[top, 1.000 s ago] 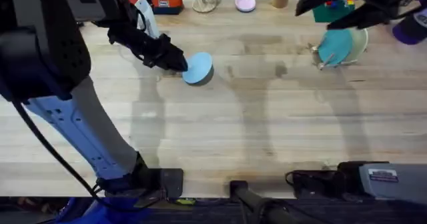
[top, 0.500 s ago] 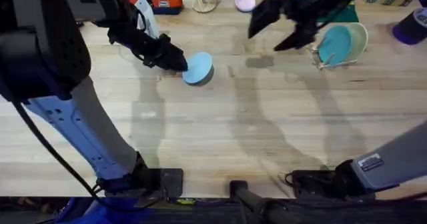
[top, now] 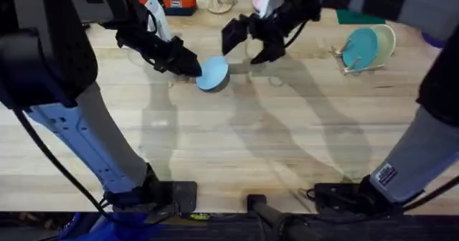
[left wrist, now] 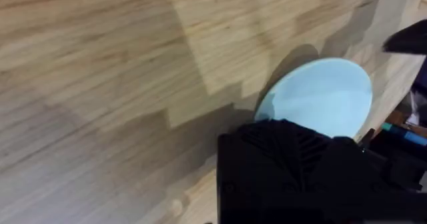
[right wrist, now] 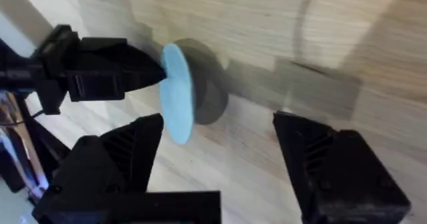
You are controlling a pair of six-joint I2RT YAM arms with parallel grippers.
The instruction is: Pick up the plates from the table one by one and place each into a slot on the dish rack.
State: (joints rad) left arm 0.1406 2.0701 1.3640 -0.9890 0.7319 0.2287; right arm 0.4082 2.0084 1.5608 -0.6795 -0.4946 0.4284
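Toward eleven o'clock on the table (top: 237, 148), my left gripper (top: 192, 67) pinches the pale blue plate (top: 212, 73) by its edge, tilted up. My right gripper (top: 247, 44) hangs just beside it, fingers spread. At two o'clock stands the dish rack (top: 349, 63).

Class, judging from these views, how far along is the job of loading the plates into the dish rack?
Done: two plates already stand in the dish rack. In hand: the left end effector grips the pale blue plate at its edge, while the open right end effector is close beside it. Left: slotting this plate into the rack.
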